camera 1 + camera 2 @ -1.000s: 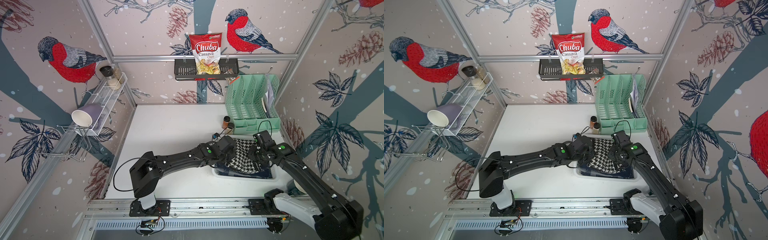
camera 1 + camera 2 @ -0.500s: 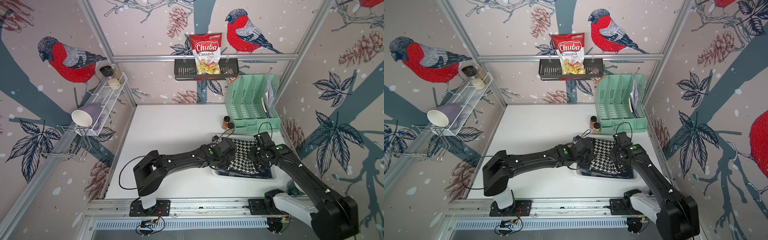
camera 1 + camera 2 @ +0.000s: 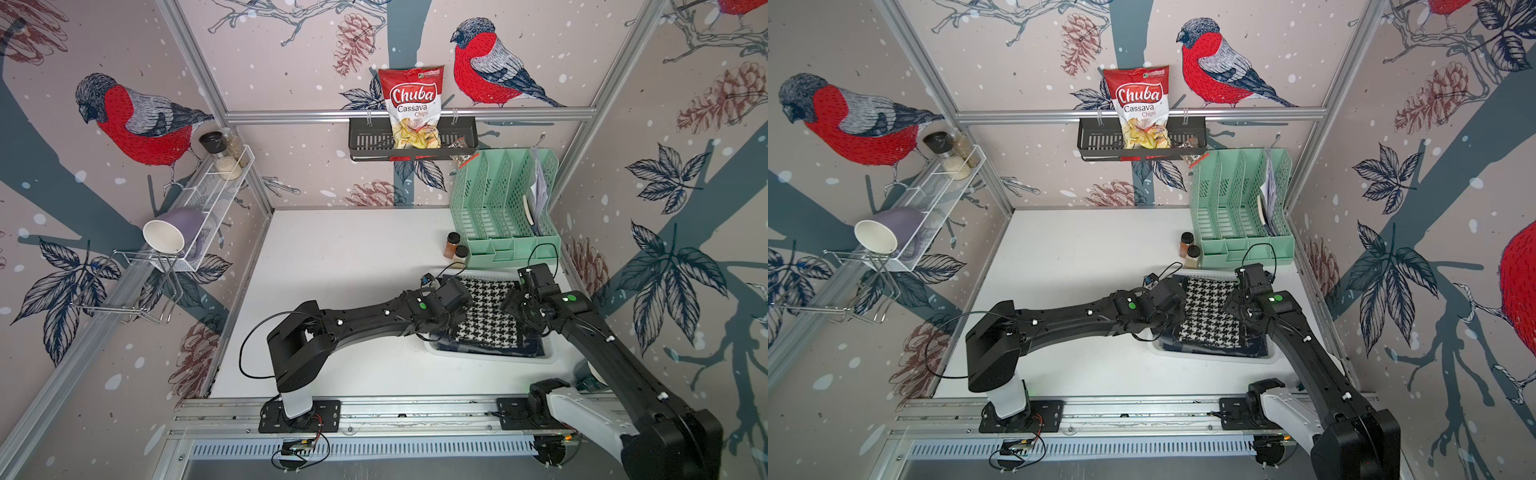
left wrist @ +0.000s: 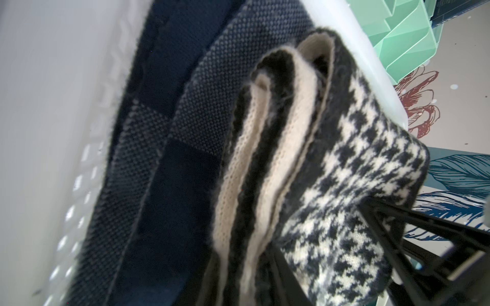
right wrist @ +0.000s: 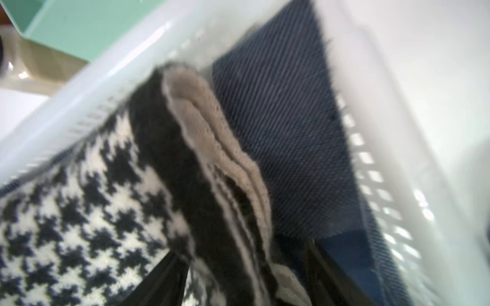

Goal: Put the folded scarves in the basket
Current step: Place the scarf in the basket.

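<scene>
Although the folded black-and-white houndstooth scarf (image 3: 486, 316) lies in the shallow white perforated basket (image 3: 490, 358), withdrawal is outstanding: right gripper (image 5: 238, 254) jaws apart astride its edge; left gripper (image 4: 336, 249), cannot tell.

Bright even light; right wrist view blurs the basket (image 5: 384, 164).

I count 1 basket (image 3: 490, 358), 1 houndstooth scarf (image 3: 486, 311), 1 navy scarf (image 3: 498, 351), 2 spice jars (image 3: 451, 245), 1 mug (image 3: 166, 232), 1 chips bag (image 3: 412, 104), 1 grn organiser (image 3: 498, 208), 1 blk shelf (image 3: 370, 141), 1 wire shelf (image 3: 216, 187).
</scene>
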You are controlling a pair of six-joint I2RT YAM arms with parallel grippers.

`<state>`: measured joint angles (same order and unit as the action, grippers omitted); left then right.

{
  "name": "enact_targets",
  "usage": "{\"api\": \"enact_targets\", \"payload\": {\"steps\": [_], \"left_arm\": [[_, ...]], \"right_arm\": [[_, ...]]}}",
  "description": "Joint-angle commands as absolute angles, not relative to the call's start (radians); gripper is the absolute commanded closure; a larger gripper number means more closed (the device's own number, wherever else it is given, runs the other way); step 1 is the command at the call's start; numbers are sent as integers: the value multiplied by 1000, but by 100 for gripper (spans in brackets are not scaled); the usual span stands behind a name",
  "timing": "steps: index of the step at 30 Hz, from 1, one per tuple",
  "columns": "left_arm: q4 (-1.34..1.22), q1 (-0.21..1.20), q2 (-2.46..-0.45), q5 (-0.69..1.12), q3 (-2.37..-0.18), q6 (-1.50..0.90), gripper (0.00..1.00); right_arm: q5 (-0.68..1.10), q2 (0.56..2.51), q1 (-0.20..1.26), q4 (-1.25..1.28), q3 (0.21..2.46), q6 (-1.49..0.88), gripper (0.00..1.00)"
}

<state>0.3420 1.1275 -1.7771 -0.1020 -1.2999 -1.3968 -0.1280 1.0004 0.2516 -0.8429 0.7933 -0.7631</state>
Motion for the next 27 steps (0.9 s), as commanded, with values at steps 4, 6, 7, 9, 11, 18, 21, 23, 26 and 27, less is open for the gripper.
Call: {"api": "enact_targets", "payload": {"steps": [4,6,7,9,11,18,21,23,26,27], "left_arm": [[391,1129,-1765,-120,-1301,-1373,57],[393,1129,-1761,-124,-1297,-1373,56],[391,1129,-1760,-124,-1298,-1373,56],[392,1129,-1760,-125,-1295,-1371,56],[392,1130,-1762,-124,-1294,-1370,56],[423,1131,-1725,-168,-1320,-1345,53],[457,1131,-1674,-214,-1340,-1329,47],[489,1131,-1634,-253,-1347,-1320,42],[542,1126,-1579,-327,-1345,-1297,36],[558,1117,-1562,-338,-1337,-1288,35]], "right_arm": [[-193,964,222,-851,790,-769,34],[-183,966,222,-845,773,-772,40],[-183,969,222,-841,762,-776,45],[-180,971,221,-825,745,-777,50],[-172,975,217,-809,735,-781,51],[-143,1015,210,-785,755,-771,44],[-146,998,212,-792,783,-757,39],[-151,989,214,-807,810,-753,36],[-170,975,221,-835,857,-753,31],[-178,970,222,-841,872,-752,30]]}}
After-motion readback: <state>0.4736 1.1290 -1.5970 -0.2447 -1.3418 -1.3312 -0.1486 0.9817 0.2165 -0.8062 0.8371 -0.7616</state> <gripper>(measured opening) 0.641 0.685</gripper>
